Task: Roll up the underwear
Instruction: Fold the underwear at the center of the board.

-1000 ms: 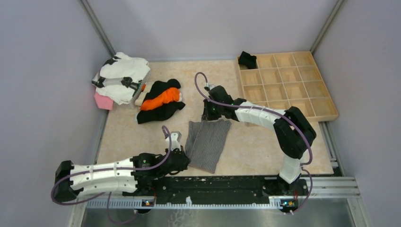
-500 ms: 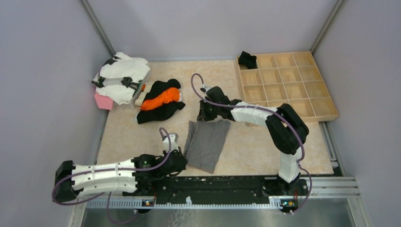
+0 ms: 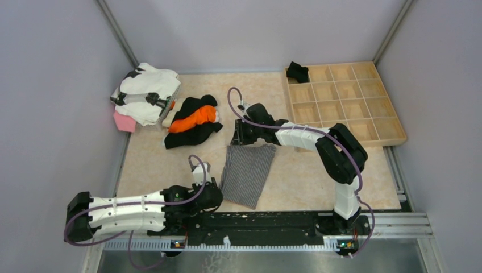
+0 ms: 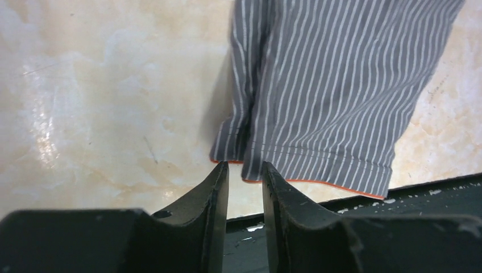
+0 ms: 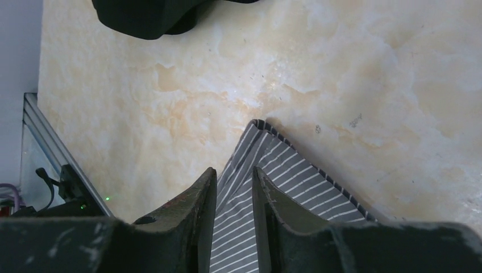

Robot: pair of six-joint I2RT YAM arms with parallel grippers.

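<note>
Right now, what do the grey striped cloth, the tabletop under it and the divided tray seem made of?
The grey striped cloth garment: thin matte fabric, with white pinstripes and a stitched hem edged in orange; it lies limp. The beige mottled tabletop: marble-patterned laminate or stone, smooth and faintly glossy. The pale divided tray: probably unpainted light wood, matte, with thin slat dividers.

The right gripper (image 5: 234,173) holds its jaws slightly apart over the folded corner of the grey striped underwear (image 5: 287,170), which lies flat on the marbled table (image 5: 352,68). A black garment (image 5: 148,17) sits at the top edge, well apart from it.
</note>
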